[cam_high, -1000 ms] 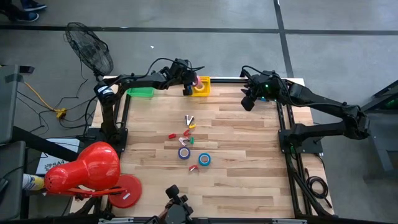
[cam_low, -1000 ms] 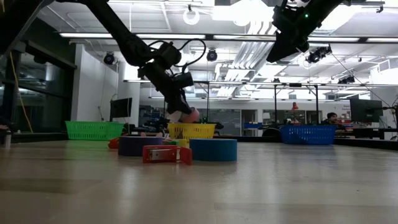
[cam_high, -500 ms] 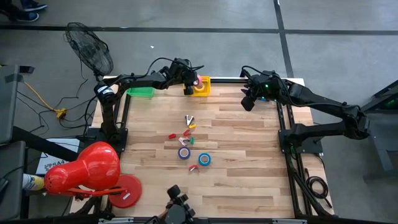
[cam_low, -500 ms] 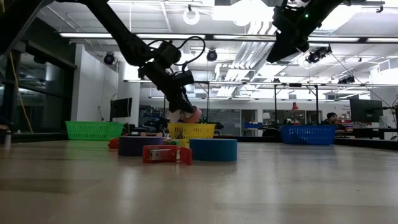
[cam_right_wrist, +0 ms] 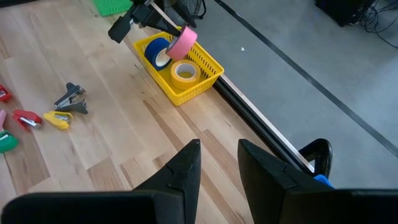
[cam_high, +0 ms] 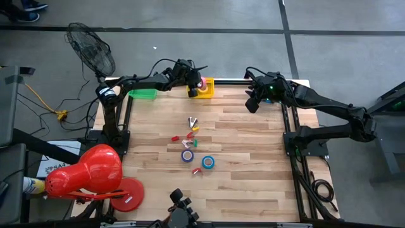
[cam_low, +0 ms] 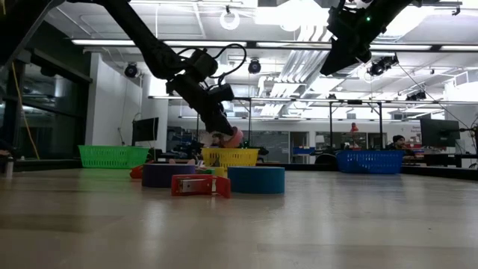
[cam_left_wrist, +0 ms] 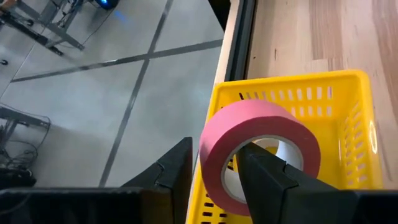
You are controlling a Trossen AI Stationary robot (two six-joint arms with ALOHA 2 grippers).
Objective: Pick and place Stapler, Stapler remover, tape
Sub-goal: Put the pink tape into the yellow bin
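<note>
Over the far edge of the desk (cam_high: pixel 253 164), the left gripper (cam_left_wrist: pixel 214 171) hangs just above a yellow basket (cam_high: pixel 205 88) with a pink tape roll (cam_left_wrist: pixel 258 149) on it: one finger passes through the roll's pale core and the other lies outside its wall. The fingers are parted only narrowly, and I cannot tell whether they pinch the wall or the roll merely hangs on the inner finger. It sits directly over the basket, so it will likely drop in. The right wrist view shows a blue tape roll (cam_right_wrist: pixel 159 52) and a yellow tape roll (cam_right_wrist: pixel 184 72) already lying inside, which suggests this basket collects tape. Near the desk's middle, a purple tape roll (cam_high: pixel 187 155) and another blue roll (cam_high: pixel 208 162) wait among small coloured staplers. A green basket (cam_high: pixel 143 94) stands left of the yellow one. The right gripper (cam_high: pixel 252 104) waits above the desk's far right corner, fingers narrow and holding nothing.
</note>
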